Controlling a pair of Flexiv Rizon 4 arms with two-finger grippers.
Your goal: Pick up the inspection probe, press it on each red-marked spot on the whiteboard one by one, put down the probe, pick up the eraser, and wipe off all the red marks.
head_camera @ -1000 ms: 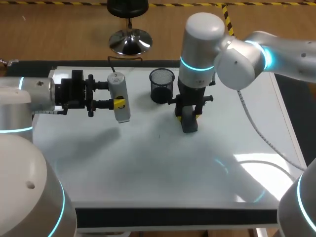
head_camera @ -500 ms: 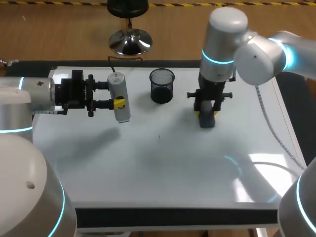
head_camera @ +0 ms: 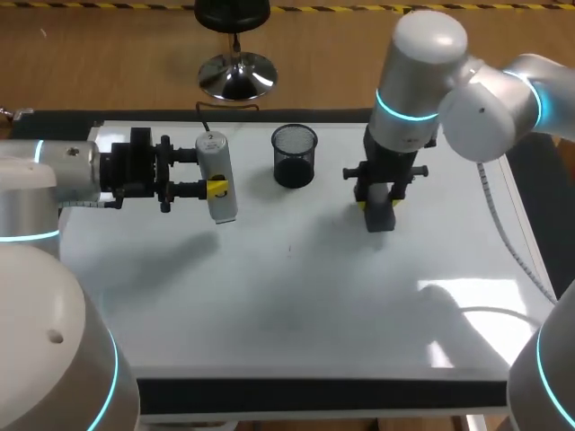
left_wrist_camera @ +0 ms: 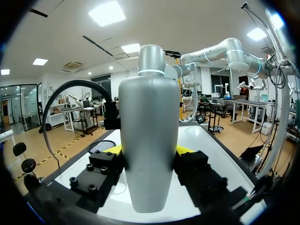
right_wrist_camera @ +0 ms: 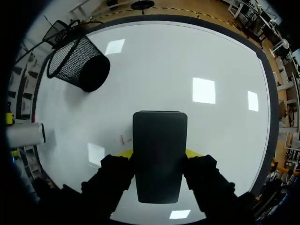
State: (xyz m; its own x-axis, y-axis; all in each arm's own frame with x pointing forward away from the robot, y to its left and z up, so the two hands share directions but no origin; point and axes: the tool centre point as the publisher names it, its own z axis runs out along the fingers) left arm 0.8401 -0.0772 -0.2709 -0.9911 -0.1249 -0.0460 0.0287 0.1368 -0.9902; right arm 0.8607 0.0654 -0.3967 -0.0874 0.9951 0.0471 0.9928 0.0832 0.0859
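The grey inspection probe [head_camera: 216,184] is held upright over the left part of the whiteboard [head_camera: 296,305], and my left gripper [head_camera: 208,172] is shut on it. In the left wrist view the probe [left_wrist_camera: 149,140] stands between the yellow tips of the left gripper [left_wrist_camera: 149,157]. My right gripper [head_camera: 378,208] is shut on the dark eraser [head_camera: 381,217], just above the board to the right of the mesh cup. The right wrist view shows the eraser [right_wrist_camera: 159,154] in the right gripper [right_wrist_camera: 158,152], with a tiny reddish mark [right_wrist_camera: 122,139] on the board beside it.
A black mesh cup [head_camera: 295,154] stands at the back middle of the board, and it also shows ahead of the eraser in the right wrist view [right_wrist_camera: 79,63]. The board's dark front edge [head_camera: 314,395] runs along the near side.
My right arm has carried the eraser to the right, away from the mesh cup. The left arm and the probe have stayed still.
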